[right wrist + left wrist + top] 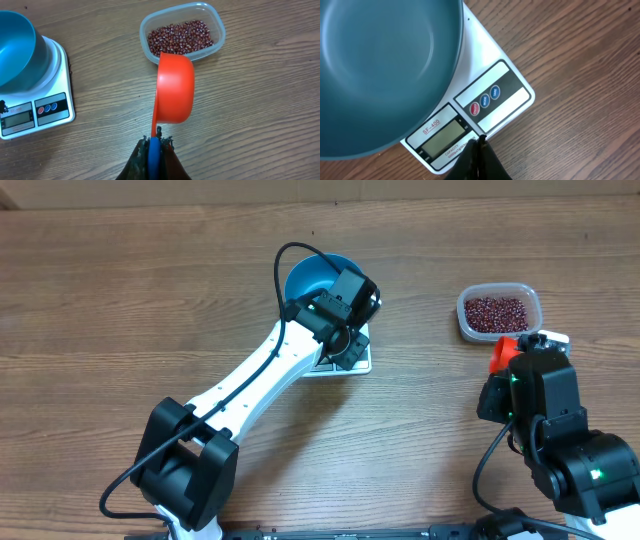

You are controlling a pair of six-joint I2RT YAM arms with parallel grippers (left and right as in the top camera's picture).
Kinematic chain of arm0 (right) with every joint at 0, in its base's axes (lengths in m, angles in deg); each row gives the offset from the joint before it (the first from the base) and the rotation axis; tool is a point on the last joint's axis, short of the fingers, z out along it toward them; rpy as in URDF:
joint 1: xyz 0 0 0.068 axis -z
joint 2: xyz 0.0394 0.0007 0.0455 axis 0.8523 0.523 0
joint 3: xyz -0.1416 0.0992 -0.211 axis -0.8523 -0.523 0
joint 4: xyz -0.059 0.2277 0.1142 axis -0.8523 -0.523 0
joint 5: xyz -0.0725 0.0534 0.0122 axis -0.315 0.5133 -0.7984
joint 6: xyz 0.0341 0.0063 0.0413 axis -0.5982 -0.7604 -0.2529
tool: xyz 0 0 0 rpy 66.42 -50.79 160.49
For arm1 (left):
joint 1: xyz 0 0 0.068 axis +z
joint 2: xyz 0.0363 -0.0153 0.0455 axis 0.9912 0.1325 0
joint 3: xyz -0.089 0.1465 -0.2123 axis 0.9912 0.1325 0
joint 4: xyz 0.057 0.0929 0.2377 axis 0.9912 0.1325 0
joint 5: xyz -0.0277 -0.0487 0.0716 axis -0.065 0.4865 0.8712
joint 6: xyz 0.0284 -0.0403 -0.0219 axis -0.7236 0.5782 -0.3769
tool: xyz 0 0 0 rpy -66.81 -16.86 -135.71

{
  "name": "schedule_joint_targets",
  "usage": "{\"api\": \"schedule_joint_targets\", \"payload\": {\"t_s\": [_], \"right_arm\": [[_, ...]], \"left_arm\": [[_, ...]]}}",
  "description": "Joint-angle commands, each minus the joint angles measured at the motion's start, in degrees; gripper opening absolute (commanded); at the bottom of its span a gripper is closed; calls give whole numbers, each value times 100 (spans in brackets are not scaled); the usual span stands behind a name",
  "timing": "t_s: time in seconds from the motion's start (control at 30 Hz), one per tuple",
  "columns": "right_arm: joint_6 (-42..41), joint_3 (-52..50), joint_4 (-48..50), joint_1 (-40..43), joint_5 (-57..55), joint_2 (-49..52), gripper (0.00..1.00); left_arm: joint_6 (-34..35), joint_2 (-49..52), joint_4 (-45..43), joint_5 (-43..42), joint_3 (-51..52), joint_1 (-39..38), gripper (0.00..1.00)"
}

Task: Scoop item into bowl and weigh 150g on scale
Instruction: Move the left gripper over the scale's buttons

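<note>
Right gripper [155, 142]: clamped on the handle of an orange scoop [175, 90], whose long axis points straight ahead at the beans [182, 37] in the clear tub [217, 25], just beyond its cup; this is the nearer arm. Blue bowl [15, 47]: on the scale [50, 107], well to the left. Left gripper [479, 145]: closed and empty, at the scale's display edge.

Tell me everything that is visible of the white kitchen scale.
The scale is a flat white rectangular slab, plastic by its look, lying level on the wooden table. One edge carries a grey display with no digits that I can read, the marking SF-400, and three round buttons, one red and two blue. The blue bowl stands on its platform and covers most of it. The shut left gripper is at the edge beside the display; contact cannot be told.
</note>
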Motion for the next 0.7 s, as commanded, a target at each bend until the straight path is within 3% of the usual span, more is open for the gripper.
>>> {"api": "schedule_joint_targets", "payload": {"t_s": [0.0,0.67], "right_arm": [[24,188,33,24,-79,-15,4],[24,188,31,24,-76,-15,4]], "left_arm": [[-63,129,-101,-24,162,-42,4],[39,131,-988,31,887,-39,4]]}}
